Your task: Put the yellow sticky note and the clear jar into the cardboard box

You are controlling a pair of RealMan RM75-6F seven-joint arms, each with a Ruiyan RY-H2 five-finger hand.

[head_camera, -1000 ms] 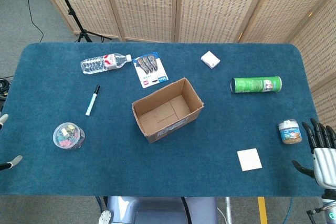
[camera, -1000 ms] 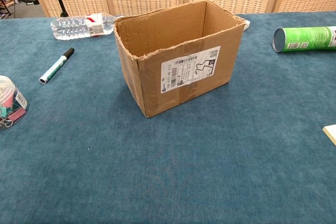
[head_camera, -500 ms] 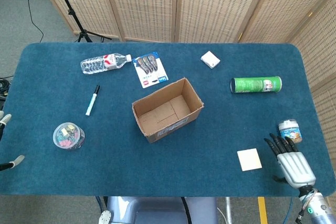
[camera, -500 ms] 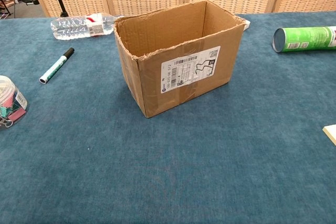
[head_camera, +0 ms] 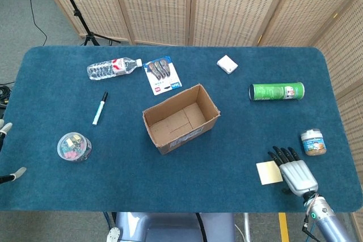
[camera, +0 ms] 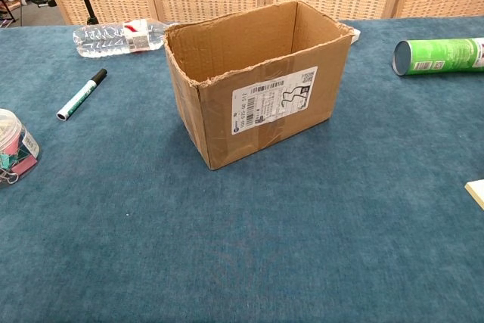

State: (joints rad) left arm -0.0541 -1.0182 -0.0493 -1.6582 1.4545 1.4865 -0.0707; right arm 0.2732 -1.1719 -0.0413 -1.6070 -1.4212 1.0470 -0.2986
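The right robot hand (head_camera: 295, 173), fingers spread and holding nothing, lies over the right side of the yellow sticky note (head_camera: 266, 172) near the desk's (head_camera: 238, 111) front-right corner. Open carpet separates it from the cardboard box (head_camera: 180, 118) mid-desk. The clear jar (head_camera: 74, 147) sits near the left edge, beside the left robot hand's fingertips (head_camera: 17, 172); that hand is open and holds nothing.

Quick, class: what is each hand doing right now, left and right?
Left hand: only bits show at the table's edge; open, holding nothing.
Right hand: open, fingers spread, overlapping the sticky note, holding nothing.
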